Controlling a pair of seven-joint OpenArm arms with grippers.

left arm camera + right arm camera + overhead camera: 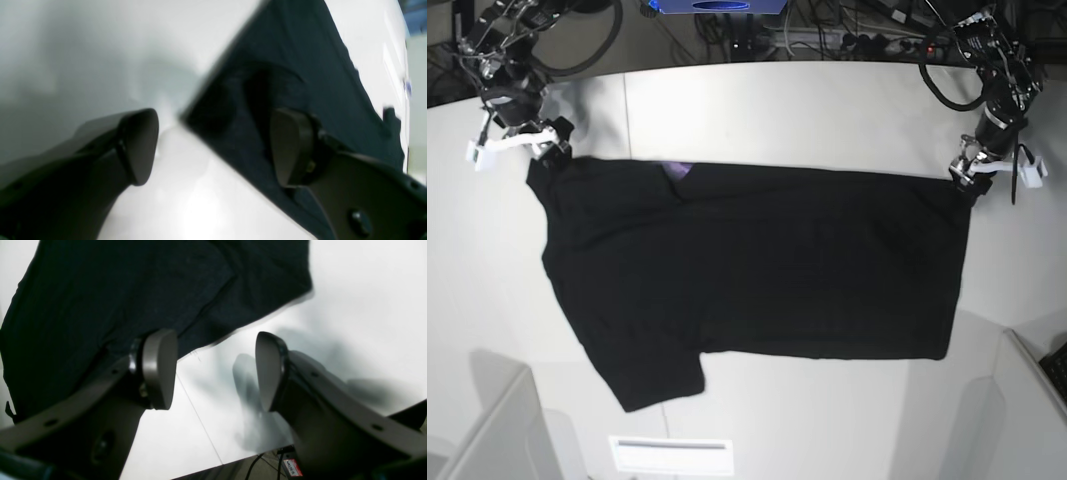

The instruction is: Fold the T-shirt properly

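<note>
The black T-shirt (757,260) lies spread flat on the white table (807,110), one sleeve at the front left. A small purple bit of print (677,170) peeks out near its top edge. My left gripper (964,176) is at the shirt's top right corner. In the left wrist view the left gripper (217,146) is open, with the shirt's corner (300,66) lying between and under the fingers. My right gripper (555,143) is at the top left corner. In the right wrist view the right gripper (215,370) is open, one finger (160,370) over the shirt's edge (133,290).
A white label (670,455) lies near the table's front edge. Cables and a blue device (717,5) sit behind the table. The table's edge, with cables below it (260,463), shows in the right wrist view. Grey panels stand at the front corners (487,430).
</note>
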